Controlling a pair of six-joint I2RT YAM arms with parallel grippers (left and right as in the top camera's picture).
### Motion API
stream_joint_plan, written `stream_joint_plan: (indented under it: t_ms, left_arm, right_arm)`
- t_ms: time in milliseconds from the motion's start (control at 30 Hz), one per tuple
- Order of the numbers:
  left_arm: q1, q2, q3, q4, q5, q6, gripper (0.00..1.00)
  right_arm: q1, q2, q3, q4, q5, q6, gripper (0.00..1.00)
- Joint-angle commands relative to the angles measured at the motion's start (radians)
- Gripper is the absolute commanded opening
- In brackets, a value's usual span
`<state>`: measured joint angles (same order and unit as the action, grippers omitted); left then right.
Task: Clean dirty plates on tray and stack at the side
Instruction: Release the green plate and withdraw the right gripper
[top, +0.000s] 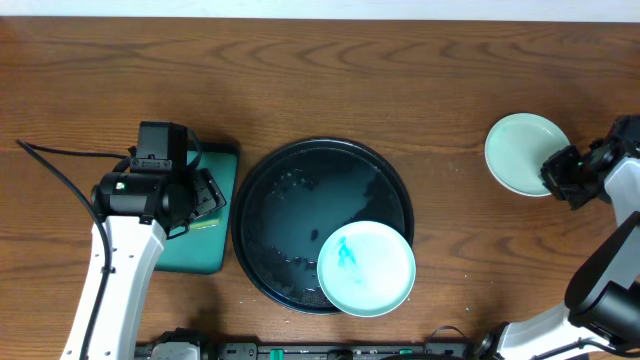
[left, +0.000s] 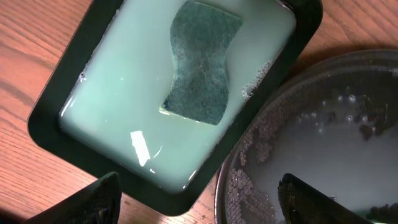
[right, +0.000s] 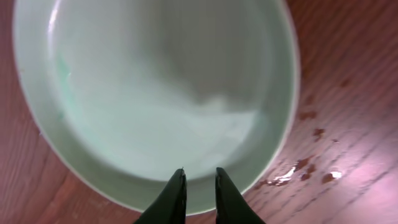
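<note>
1 smeared plate (top: 366, 268) waited on the tray (top: 270, 190), 1 clean plate (top: 515, 155) lay aside.
The left gripper (left: 199, 186), fingers apart, hung over the sponge (left: 202, 62), probably its next grasp; the right gripper (right: 199, 177), fingers almost together, was at the clean rim, gripping or not I could not tell.

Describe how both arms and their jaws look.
The left arm has white links, black joint housings and a thin black cable trailing off. The right arm shows the same white-and-black build. The left gripper and right gripper have dark, tapered jaws.
</note>
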<state>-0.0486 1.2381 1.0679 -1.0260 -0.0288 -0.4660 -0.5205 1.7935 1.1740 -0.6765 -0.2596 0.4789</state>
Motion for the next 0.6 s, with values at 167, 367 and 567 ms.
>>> stream_joint_plan:
  t_ms: [167, 367, 567]
  left_arm:
    - [-0.003, -0.003, -0.006, 0.017, -0.005, 0.017, 0.81]
    - [-0.003, -0.003, -0.006, 0.01, -0.005, 0.017, 0.81]
    - [-0.003, -0.003, -0.006, 0.006, -0.005, 0.017, 0.81]
  right_arm:
    - [0.181, -0.286, 0.008, -0.002, -0.082, -0.157, 0.27]
    - [0.373, -0.447, 0.008, -0.064, -0.082, -0.166, 0.15]
    - [0.583, -0.492, 0.008, -0.159, -0.045, -0.131, 0.01]
